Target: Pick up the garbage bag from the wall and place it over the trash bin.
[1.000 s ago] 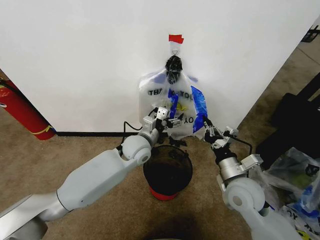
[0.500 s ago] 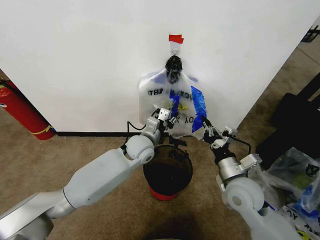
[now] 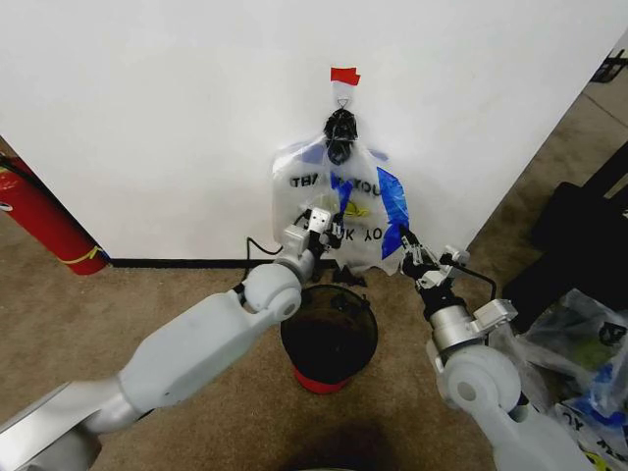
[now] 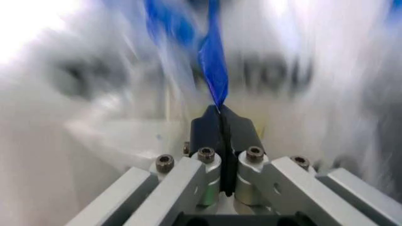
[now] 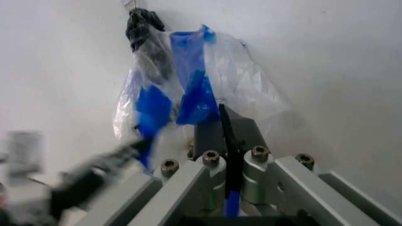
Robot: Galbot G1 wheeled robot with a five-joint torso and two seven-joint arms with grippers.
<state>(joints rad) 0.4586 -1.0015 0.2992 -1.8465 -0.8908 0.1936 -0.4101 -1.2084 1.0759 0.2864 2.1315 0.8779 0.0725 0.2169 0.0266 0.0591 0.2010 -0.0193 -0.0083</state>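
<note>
so we are at the grasping stage: the garbage bag [image 3: 339, 206] hangs from the small hook [image 3: 342, 102] on the wall [image 3: 177, 108], under the red tape strip [image 3: 344, 75], with the trash bin [image 3: 329, 336] standing on the carpet just below it. our left gripper [image 3: 328, 232] is up against the lower front of the bag, and our right gripper [image 3: 408, 247] is at the bag's lower corner on the right side. neither hold has lifted the bag off the hook yet, so we judge the pick-up only half done.

the head view gives us the layout but not the fingers. the left wrist view does: there the left gripper [image 4: 221, 123] has its jaws pressed together with a blue fold of the bag [image 4: 213, 61] pinched at the tips. the right wrist view shows the right gripper [image 5: 223, 129] likewise closed tight, a sliver of blue plastic caught between the pads, and beyond it the bag [image 5: 188, 94] bunched under its dark knot at the hook, which the left wrist view cannot show.

next, we reckon, the bag must be raised enough to free its handles from the hook, then spread open between the two holds and lowered over the bin's rim. the film is thin and may tear or slip.
</note>
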